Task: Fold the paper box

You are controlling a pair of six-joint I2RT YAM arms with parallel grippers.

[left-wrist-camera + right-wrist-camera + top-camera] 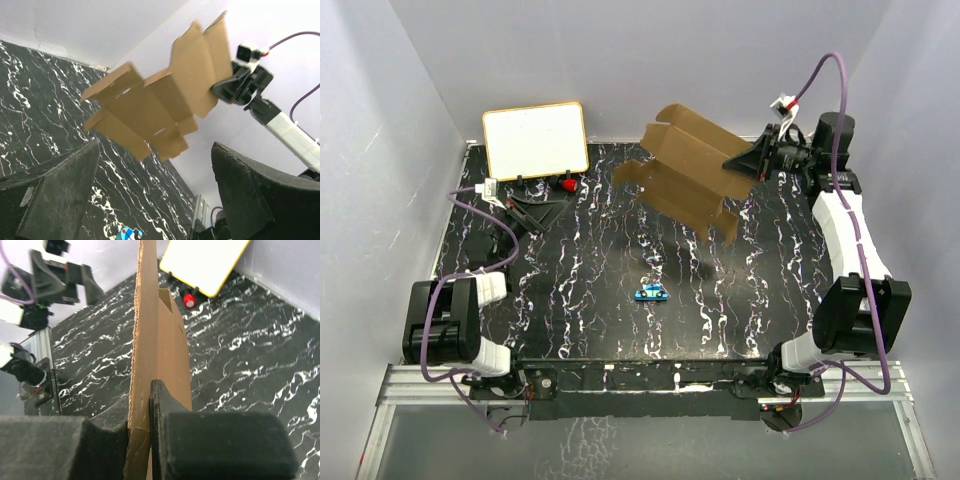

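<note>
The paper box (pixel 685 175) is a flat brown die-cut cardboard sheet with flaps, held tilted in the air above the back right of the table. My right gripper (pixel 740 160) is shut on its right edge; in the right wrist view the sheet (pixel 160 340) stands edge-on, clamped between the two fingers (pixel 172 410). The left wrist view shows the sheet (pixel 160 100) from afar with the right gripper (pixel 225 90) on it. My left gripper (pixel 535 210) is open and empty over the back left of the table, far from the sheet.
A white board with a tan frame (pixel 535 138) leans at the back left, a red knob (pixel 563 184) at its foot. A small blue object (pixel 649 293) lies mid-table. Grey walls close in the table (pixel 590 320) on three sides.
</note>
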